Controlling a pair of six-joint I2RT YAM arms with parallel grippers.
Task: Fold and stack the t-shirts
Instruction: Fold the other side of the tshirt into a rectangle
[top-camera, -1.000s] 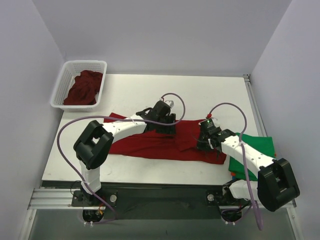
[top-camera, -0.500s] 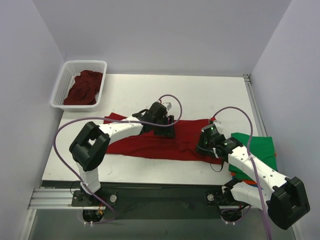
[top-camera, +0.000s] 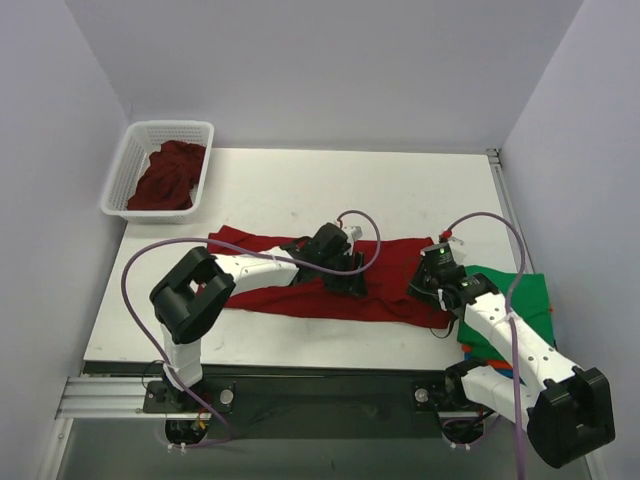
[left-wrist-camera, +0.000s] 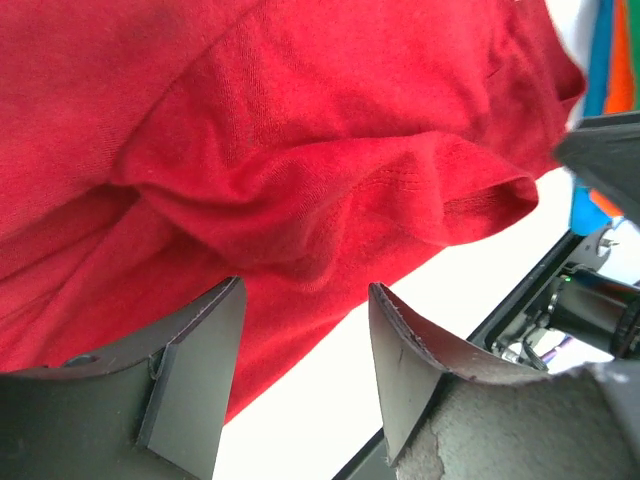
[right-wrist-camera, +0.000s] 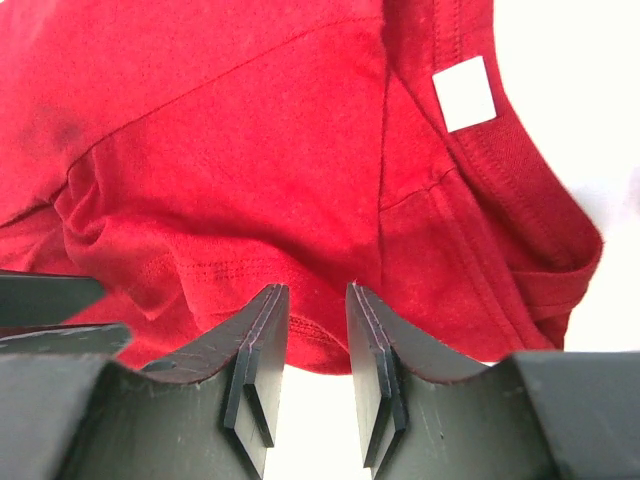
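T-shirt (top-camera: 385, 300), deep red, lies as a long wrinkled band across table (top-camera: 420, 190), white neck label (right-wrist-camera: 465, 92) near its right end. Mid-shirt, left tool (left-wrist-camera: 305, 290) spread wide at a bunched fold. At near hem, right tool (right-wrist-camera: 313, 292) narrow-gapped, nothing pinched. Green t-shirt (top-camera: 525, 295) just right. Basket (top-camera: 125, 165) far left holds crumpled dark red cloth (top-camera: 168, 178).

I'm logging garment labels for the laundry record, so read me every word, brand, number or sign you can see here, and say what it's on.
No text can be read in any view.
The white tag at the collar of the red t-shirt looks blank in the right wrist view.
No print shows on the green t-shirt or the white basket.
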